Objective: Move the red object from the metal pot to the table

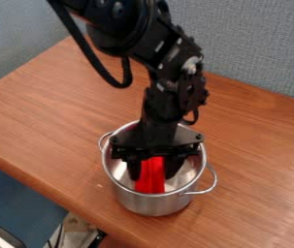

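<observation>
Grained reddish-brown wooden table [33, 107]; black pincer [153, 163] inside shiny round steel pot [162, 199], fingers flanking smooth red rectangular block [150, 176]; grip indeterminable.

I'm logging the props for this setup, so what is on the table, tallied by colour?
Red: 1, the bright red rectangular block inside the pot.
Silver: 1, the shiny round steel pot with loop handles.
Total: 2 things on the reddish-brown wooden table.

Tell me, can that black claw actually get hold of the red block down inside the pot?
Probably yes. The gripper is already down inside the open-topped metal pot, its fingers on either side of the red object. Nothing blocks it, though whether it is gripping yet is unclear.
</observation>
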Robot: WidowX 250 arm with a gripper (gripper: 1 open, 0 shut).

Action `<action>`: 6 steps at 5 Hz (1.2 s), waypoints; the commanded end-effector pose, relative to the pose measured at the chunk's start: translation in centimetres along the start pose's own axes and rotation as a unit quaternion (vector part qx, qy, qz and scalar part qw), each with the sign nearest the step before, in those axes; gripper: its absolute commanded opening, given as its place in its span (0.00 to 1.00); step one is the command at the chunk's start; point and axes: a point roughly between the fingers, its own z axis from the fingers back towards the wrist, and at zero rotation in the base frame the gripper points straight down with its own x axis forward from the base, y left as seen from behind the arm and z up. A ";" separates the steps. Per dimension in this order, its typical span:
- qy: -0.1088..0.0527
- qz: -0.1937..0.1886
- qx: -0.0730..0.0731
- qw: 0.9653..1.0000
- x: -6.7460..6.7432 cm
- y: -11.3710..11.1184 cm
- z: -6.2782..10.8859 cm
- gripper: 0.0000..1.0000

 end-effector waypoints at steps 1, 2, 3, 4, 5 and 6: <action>-0.008 -0.002 -0.003 1.000 0.5 0.0 0.4 0.00; -0.008 -0.004 -0.012 1.000 0.8 0.2 1.6 0.00; -0.008 -0.005 -0.018 1.000 1.0 0.2 2.4 0.00; -0.009 -0.007 -0.023 1.000 1.3 0.1 2.9 0.00; -0.010 -0.007 -0.028 1.000 1.5 0.1 3.6 0.00; -0.012 -0.007 -0.037 0.999 1.9 0.0 4.6 0.00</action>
